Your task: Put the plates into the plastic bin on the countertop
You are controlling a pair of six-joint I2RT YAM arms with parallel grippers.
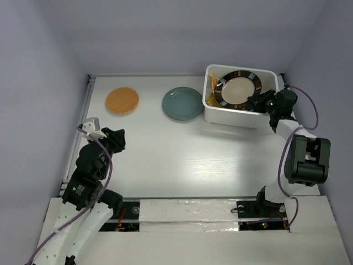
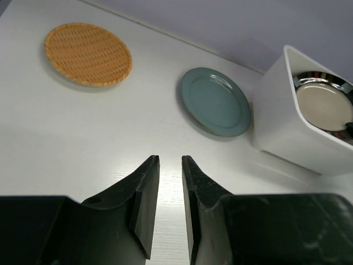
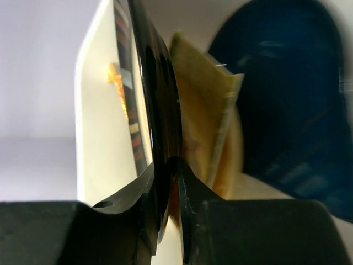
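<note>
Black right gripper (image 1: 252,102) astride plate (image 1: 238,90) rim

1. The white-and-black left arm (image 1: 88,171) is raised and reaches forward. Its black two-finger left gripper (image 2: 170,161) has its fingers slightly parted and holds nothing.
2. The right arm (image 1: 300,157) reaches forward. Its right gripper (image 3: 165,165) is clamped on the rim of the black-rimmed cream plate (image 3: 160,110).

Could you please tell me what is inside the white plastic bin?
A black-rimmed cream plate, gripped by the right tool, leans over a yellow dish and a dark blue dish. The plate hides anything lower.
</note>
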